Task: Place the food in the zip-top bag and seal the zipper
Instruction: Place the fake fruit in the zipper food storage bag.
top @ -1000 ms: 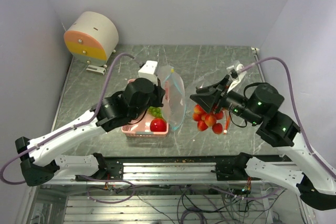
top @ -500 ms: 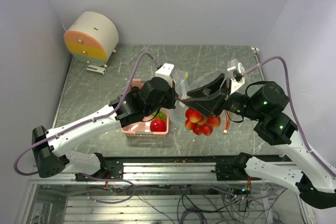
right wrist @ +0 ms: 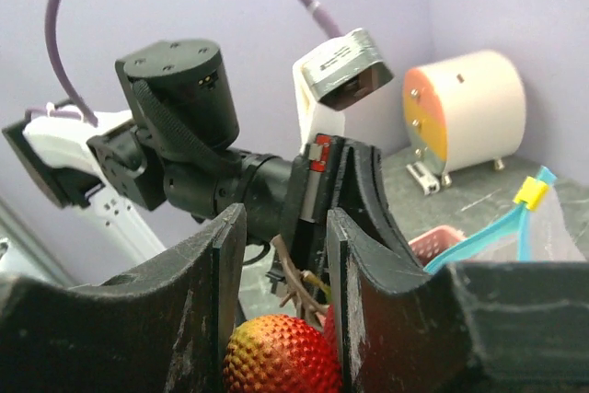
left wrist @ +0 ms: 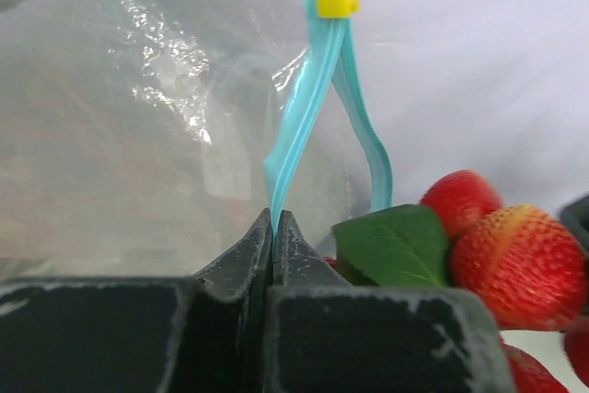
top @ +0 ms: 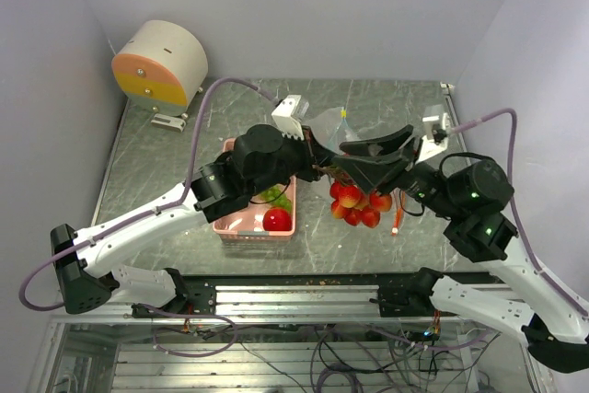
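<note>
Pinching the teal rim (left wrist: pixel 308 103) of the zip-top bag (left wrist: pixel 138 135), your left pincer (left wrist: pixel 274 225) holds the mouth raised so food can enter. Your right pincer (right wrist: pixel 283 246), clamped on a stem, hangs the red fruit cluster (top: pixel 357 206) just beside the bag.

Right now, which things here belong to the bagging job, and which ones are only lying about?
For the job: zip-top bag, pinched at its zipper by the left claw; red fruit bunch, in the right claw.
Lying about: the pink tray, with the red apple and green grapes in it; round white-and-orange device at the back.
</note>
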Robot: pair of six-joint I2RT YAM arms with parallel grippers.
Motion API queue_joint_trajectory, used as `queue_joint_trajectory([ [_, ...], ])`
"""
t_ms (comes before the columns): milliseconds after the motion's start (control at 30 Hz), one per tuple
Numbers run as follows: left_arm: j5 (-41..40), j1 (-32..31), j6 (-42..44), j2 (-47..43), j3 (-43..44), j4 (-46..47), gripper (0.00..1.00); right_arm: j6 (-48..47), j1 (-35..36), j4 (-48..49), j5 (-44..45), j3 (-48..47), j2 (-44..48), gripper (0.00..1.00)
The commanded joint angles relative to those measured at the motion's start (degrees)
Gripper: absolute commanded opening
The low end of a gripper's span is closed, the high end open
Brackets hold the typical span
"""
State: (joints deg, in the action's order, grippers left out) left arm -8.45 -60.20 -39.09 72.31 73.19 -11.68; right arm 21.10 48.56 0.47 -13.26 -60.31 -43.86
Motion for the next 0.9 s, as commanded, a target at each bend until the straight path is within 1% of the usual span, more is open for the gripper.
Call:
queue_joint_trajectory([
  [0, 9.7, 0.1, -7.6, 0.1, -1.6, 15.1, 0.07, -0.9, -0.1, 3.4, 8.5, -2.0, 2.4, 0.0],
  [133, 13.9, 0.1, -14.3, 1.2, -8.9, 28.1, 0.07, -2.3, -0.2, 1.5, 15.7, -0.7, 4.7, 0.0],
  [233, 14.6, 0.0, -17.5, 1.9, -13.3, 33.5, 0.07, -3.4, -0.2, -0.2, 21.7, 2.4, 6.3, 0.0],
  [300, 14.0, 0.1, -18.8, 1.7, -16.1, 34.3, 0.07, -4.3, -0.2, -1.3, 26.1, 5.9, 7.4, 0.0],
  [433, 12.3, 0.4, -21.4, -0.4, -22.0, 37.1, 0.07, -5.4, -0.2, -3.4, 33.8, 9.8, 7.7, 0.0],
  [600, 11.5, 0.9, -21.6, -1.8, -23.3, 35.9, 0.07, -4.8, -0.2, -5.8, 37.3, 14.2, 5.4, 0.0],
  [733, 9.8, 0.9, -20.8, -2.5, -23.9, 33.7, 0.07, -3.2, -0.2, -7.1, 39.1, 17.9, 5.6, 0.0],
  [867, 8.0, 1.2, -20.3, -3.2, -25.2, 32.6, 0.07, -3.0, -0.2, -9.8, 42.0, 18.8, 5.2, 0.0],
])
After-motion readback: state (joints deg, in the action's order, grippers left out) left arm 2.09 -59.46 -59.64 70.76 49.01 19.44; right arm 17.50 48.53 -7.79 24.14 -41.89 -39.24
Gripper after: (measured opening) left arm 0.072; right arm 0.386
